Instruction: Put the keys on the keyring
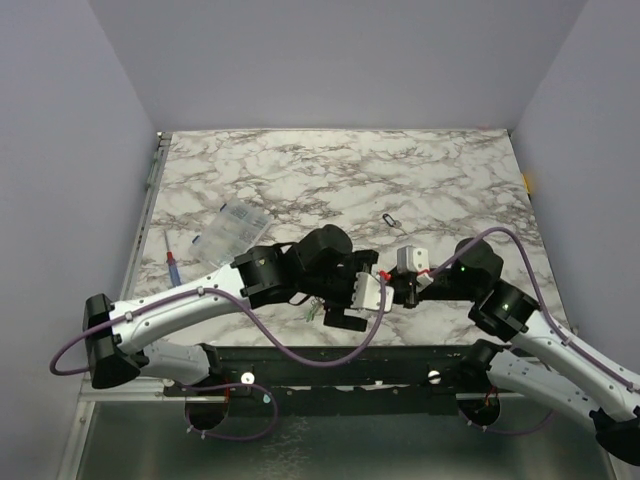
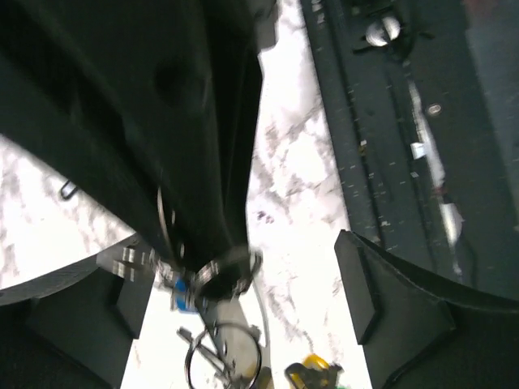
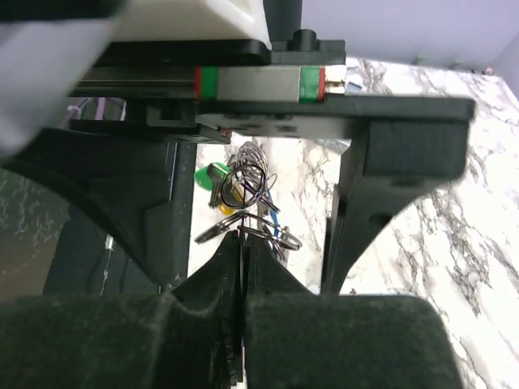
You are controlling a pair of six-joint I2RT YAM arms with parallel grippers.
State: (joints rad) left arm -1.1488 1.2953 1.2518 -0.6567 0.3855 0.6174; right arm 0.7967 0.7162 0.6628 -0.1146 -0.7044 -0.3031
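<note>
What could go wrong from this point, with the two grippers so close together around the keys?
1. The left gripper is open, so the keyring and keys appear held only by the right gripper's fingertip pinch; a slip could drop them onto the table.
2. The left gripper's open fingers straddle the right gripper's tips, so either arm moving might knock fingers or snag the wire loops.

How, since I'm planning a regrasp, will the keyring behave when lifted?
Likely floppy: the keyring is thin looped wire, pinched at one edge by the right pincer, so it may sway. Probably light, since a fingertip pinch holds it. The keys bunched against it could swing and snag.
</note>
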